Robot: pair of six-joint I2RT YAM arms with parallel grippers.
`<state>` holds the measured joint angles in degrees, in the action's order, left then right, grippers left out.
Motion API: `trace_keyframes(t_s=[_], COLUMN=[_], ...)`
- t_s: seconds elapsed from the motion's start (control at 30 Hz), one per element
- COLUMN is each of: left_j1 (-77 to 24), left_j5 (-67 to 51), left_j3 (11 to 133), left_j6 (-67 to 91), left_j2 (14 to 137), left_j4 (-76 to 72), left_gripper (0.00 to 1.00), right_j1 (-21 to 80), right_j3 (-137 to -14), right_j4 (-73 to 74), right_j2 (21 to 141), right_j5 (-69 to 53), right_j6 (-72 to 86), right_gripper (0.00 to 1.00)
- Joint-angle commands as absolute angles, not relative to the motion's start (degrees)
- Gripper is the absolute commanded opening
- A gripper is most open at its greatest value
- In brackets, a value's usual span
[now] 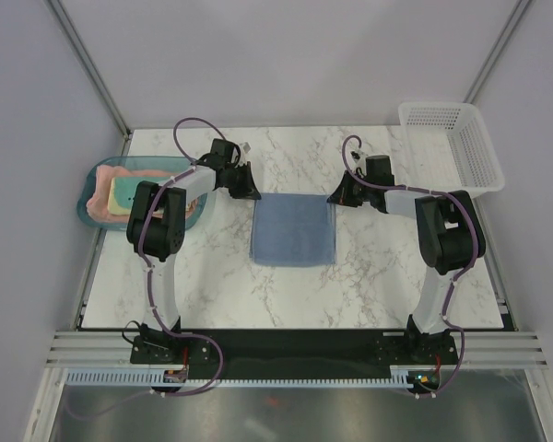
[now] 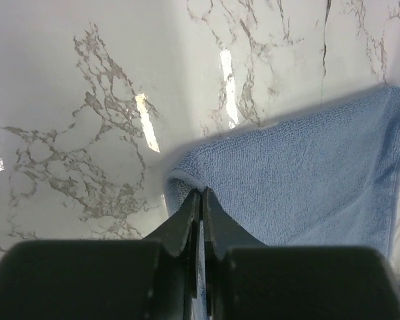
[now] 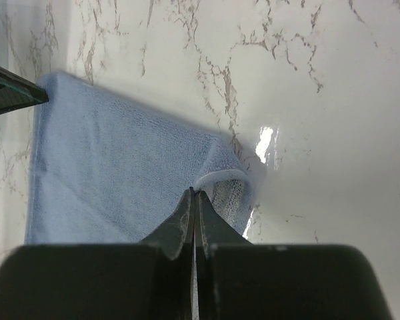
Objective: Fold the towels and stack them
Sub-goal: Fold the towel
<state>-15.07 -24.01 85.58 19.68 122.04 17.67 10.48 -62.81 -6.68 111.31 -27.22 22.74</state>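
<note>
A light blue towel [image 1: 293, 228] lies flat in the middle of the marble table, folded to a rectangle. My left gripper [image 1: 251, 191] sits at its far left corner. In the left wrist view its jaws [image 2: 201, 192] are pinched together on the curled-up corner of the towel [image 2: 307, 173]. My right gripper [image 1: 336, 198] is at the far right corner, and in the right wrist view it [image 3: 193, 191] is shut on the lifted hem of the towel [image 3: 120, 173]. A salmon-pink towel [image 1: 100, 208] and a pale yellow towel [image 1: 129, 191] lie in the tray.
A translucent teal tray [image 1: 85, 195] stands at the table's left edge, behind the left arm's elbow. A white mesh basket [image 1: 452, 143] sits at the far right corner. Marble table [image 1: 286, 295] spreads in front of the blue towel.
</note>
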Motion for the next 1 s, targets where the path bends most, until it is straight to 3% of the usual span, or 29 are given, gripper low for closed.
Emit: trace_keyframes(t_s=[0.0, 0.4, 0.87, 0.97], left_j1=[-14.7, -14.4, -11.8, -11.9], left_j5=[-24.7, -29.2, -28.4, -28.1], left_j3=[87.4, 86.0, 91.8, 93.8], left_j6=[16.8, 16.9, 18.3, 18.3], left_j2=[121.2, 117.0, 128.4, 129.3], left_j4=[17.1, 13.7, 11.9, 12.8], left_gripper=[0.04, 0.02, 0.02, 0.07], right_j1=[10.1, 9.5, 7.6, 7.6], right_j3=[-64.4, -63.4, -63.8, -65.0], right_j4=[-7.4, -6.8, -16.4, -16.0], right_j2=[109.4, 104.1, 115.5, 116.7], right_j5=[-28.7, -30.4, -28.8, -29.3], right_j6=[22.6, 25.9, 26.5, 26.4], right_gripper=[0.00, 0.00, 0.00, 0.00])
